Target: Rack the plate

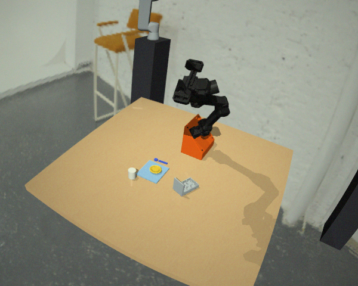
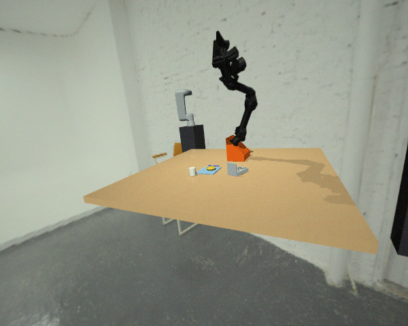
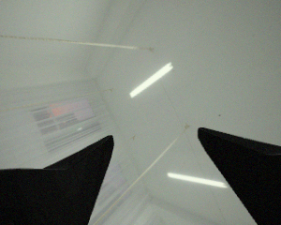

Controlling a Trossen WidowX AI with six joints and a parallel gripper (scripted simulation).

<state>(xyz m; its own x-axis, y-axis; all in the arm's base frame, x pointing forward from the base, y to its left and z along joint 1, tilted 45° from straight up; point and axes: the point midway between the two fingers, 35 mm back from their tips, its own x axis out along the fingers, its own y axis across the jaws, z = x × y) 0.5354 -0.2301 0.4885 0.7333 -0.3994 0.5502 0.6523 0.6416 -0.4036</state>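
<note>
The yellow plate (image 1: 155,169) (image 2: 210,168) lies flat on the light blue mat (image 1: 144,174) (image 2: 202,172). The grey dish rack (image 1: 178,186) (image 2: 231,169) stands to the right of the mat in the top and exterior views, with one tall upright wall and a low base with small raised parts. Its slots are too small to make out, and no plate shows in it. My gripper (image 3: 155,136) (image 1: 181,91) is open and empty, raised high above the table behind the plate and rack. The wrist view shows both fingers wide apart with only ceiling and lamps beyond, not the plate or rack.
A white cup (image 1: 132,173) (image 2: 192,171) stands left of the mat. A blue spoon (image 1: 163,162) (image 2: 215,165) lies just behind the plate. The orange arm base (image 1: 193,148) (image 2: 235,153) stands behind the rack. The wooden table's front edge (image 2: 197,220) is far in front of these objects.
</note>
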